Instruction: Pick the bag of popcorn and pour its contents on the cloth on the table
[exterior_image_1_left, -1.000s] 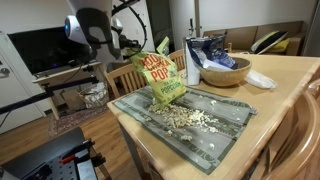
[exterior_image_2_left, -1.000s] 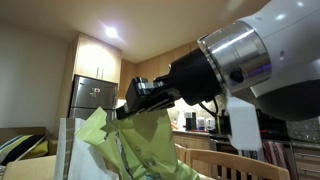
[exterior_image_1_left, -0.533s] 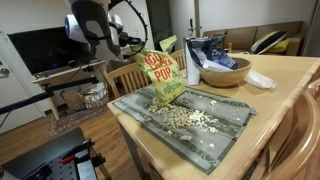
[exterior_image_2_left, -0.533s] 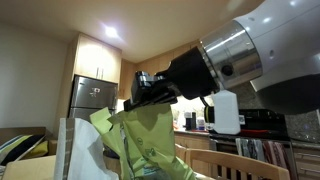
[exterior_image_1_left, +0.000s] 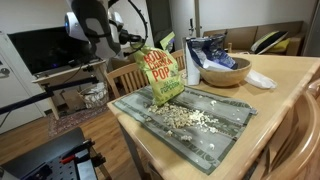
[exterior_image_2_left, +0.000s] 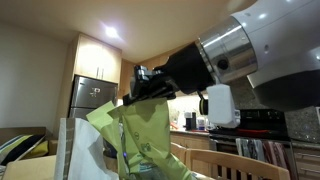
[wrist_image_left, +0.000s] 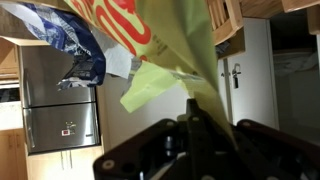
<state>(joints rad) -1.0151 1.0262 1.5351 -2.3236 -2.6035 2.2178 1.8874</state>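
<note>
The lime-green bag of popcorn (exterior_image_1_left: 160, 76) hangs tilted over the grey-green cloth (exterior_image_1_left: 225, 128), its low end resting close to the fabric. My gripper (exterior_image_1_left: 146, 47) is shut on the bag's upper edge, pinching the green foil. A pile of white popcorn (exterior_image_1_left: 188, 118) lies spread on the cloth on the wooden table (exterior_image_1_left: 290, 85). In an exterior view, from low down, the gripper (exterior_image_2_left: 137, 93) clamps the bag (exterior_image_2_left: 145, 140) from above. In the wrist view the fingers (wrist_image_left: 192, 115) stand pressed together on the bag (wrist_image_left: 180, 45).
A wooden bowl (exterior_image_1_left: 226, 73) holds a blue-and-white bag (exterior_image_1_left: 208, 50) behind the cloth; that blue-and-white bag (wrist_image_left: 65, 35) also shows in the wrist view. A white napkin (exterior_image_1_left: 260, 79) lies beside the bowl. A wooden chair (exterior_image_1_left: 124, 80) stands at the table's near end.
The held bag has shifted slightly sideways and hangs a little more upright. The popcorn pile looks the same, and the gripper stays shut.
</note>
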